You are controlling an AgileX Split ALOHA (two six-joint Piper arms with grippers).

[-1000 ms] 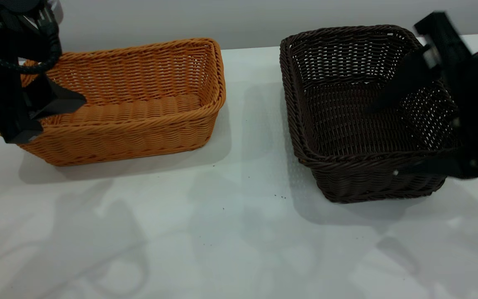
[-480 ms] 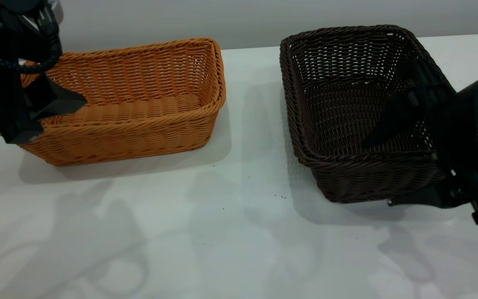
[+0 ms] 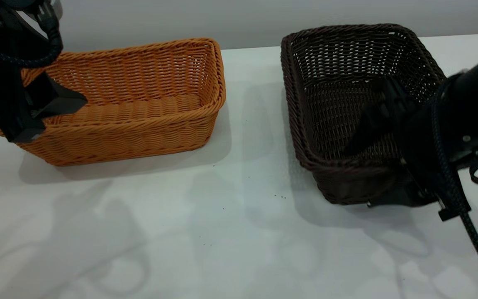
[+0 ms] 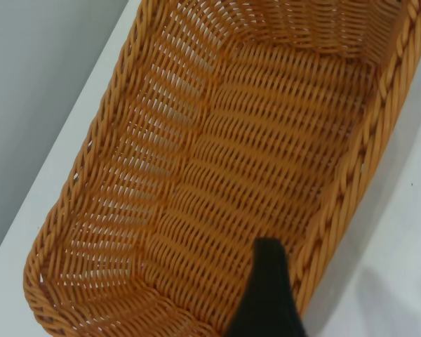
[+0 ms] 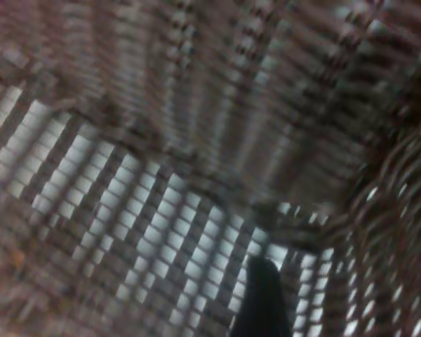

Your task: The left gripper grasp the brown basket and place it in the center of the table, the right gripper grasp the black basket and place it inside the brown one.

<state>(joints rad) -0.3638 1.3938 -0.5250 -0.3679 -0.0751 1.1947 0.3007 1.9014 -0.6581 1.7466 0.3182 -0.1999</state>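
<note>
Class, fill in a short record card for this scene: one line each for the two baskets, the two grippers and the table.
brown basket: upright at table's left, not yet centred
black basket: upright at table's right, outside the brown one
left gripper: hovering above the brown basket's left end, open
right gripper: straddling the black basket's near right wall, one finger inside
table: white, a few dark specks

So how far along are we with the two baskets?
Nothing is placed yet. The brown basket sits at the table's left with the left gripper hovering above it. The right gripper straddles the black basket's near corner. Both lifts, the centering and the nesting remain.
</note>
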